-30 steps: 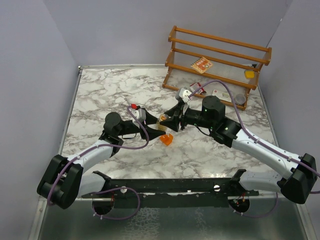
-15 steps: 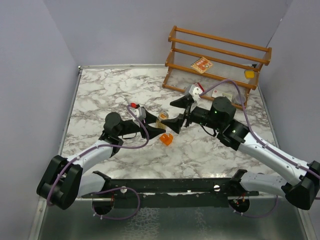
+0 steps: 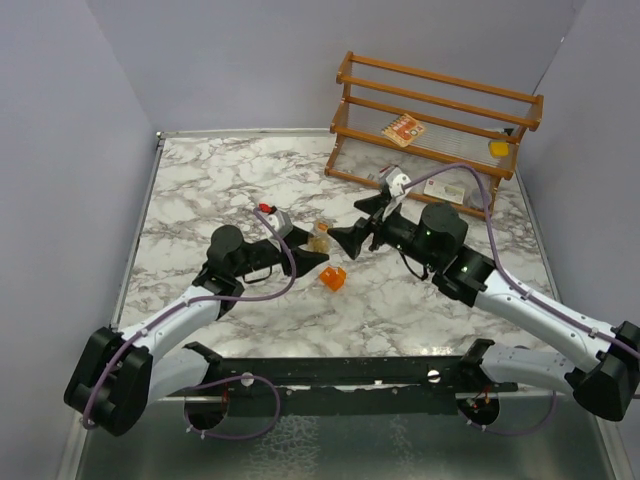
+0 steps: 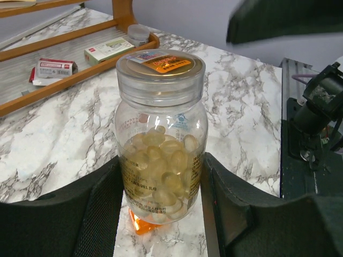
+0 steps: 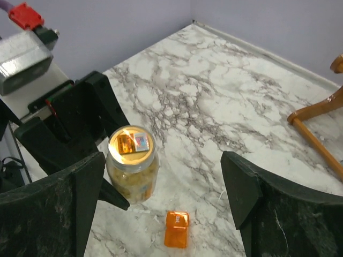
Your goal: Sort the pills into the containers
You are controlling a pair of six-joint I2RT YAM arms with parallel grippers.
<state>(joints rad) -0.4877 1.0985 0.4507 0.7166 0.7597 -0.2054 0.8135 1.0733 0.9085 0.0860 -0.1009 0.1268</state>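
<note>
on the marbled worktop (image 3: 220, 180), left of centre, the left tool (image 3: 312, 248) is seen clenched on the clear jar (image 4: 161, 134), one finger pressed against each side of the jar's lower half. the jar is held upright with its lid (image 4: 161, 67) on, an orange label showing on top, and it is about half filled with pale yellow capsules (image 4: 161, 160). whether its base touches the worktop cannot be told. just near and slightly right of the jar, the orange box (image 3: 334, 278) is lying flat on the marble, apart from both tools. to the right of the jar, the right tool (image 3: 360, 225) is held released, its jaws spread wide and pointed toward the jar without touching it. at the far right, a wooden rack (image 3: 440, 120) is standing, with a red-and-white packet (image 3: 403, 130) on its shelf and a grey tin (image 3: 480, 198) at its near right end.
</note>
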